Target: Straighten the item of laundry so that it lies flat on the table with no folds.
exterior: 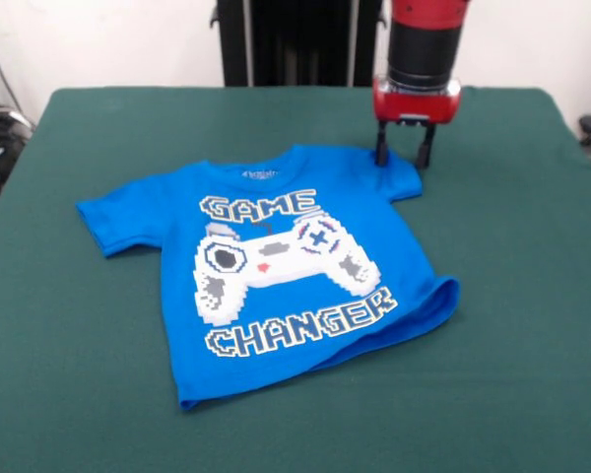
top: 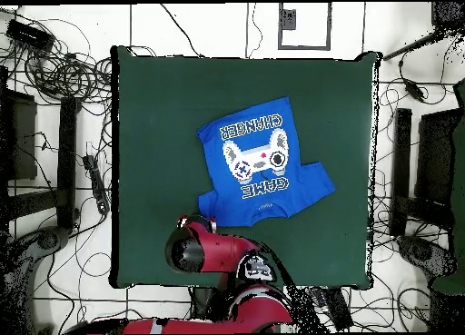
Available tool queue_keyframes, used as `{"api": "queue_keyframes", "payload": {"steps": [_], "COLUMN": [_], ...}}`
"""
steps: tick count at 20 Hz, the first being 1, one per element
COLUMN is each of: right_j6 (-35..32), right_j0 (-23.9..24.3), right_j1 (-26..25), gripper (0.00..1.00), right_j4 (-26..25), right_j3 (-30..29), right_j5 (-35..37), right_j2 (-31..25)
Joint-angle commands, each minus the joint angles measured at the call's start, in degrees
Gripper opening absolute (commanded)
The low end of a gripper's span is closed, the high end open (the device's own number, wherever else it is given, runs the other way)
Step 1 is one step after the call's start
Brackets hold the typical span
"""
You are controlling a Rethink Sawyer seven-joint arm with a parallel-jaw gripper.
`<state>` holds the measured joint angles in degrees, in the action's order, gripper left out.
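Note:
The item of laundry [exterior: 276, 266], a bright blue T-shirt, lies print side up near the middle of the green table [exterior: 512, 296]. Its left sleeve is spread out. The hem bulges in a rolled fold at the lower right corner. My gripper [exterior: 404, 154] stands open at the shirt's right sleeve: one finger touches the sleeve's far edge, the other is over bare cloth of the table beside it. From above, the shirt [top: 259, 163] lies on the table [top: 154, 123], collar toward the red arm [top: 195, 250], which hides the gripper.
Wide green surface surrounds the shirt on all sides. Cables [top: 54, 68] and black stands [top: 400, 159] crowd the floor around the table. A black frame [exterior: 295, 39] rises behind the table's far edge.

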<state>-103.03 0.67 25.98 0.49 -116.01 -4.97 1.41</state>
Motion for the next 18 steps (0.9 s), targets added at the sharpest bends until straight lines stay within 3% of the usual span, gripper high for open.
{"api": "queue_keyframes", "payload": {"steps": [1,9,18], "right_j6": [-11.79,-8.73,-8.41], "right_j0": [-0.94,1.90,1.99], "right_j1": [-2.80,-2.35,1.08], "gripper": [1.00,1.00,1.00], "right_j4": [2.00,-0.30,-0.74], "right_j3": [-1.94,-1.30,-3.18], "right_j5": [2.11,3.60,4.38], "right_j2": [-7.55,-6.89,-4.84]}}
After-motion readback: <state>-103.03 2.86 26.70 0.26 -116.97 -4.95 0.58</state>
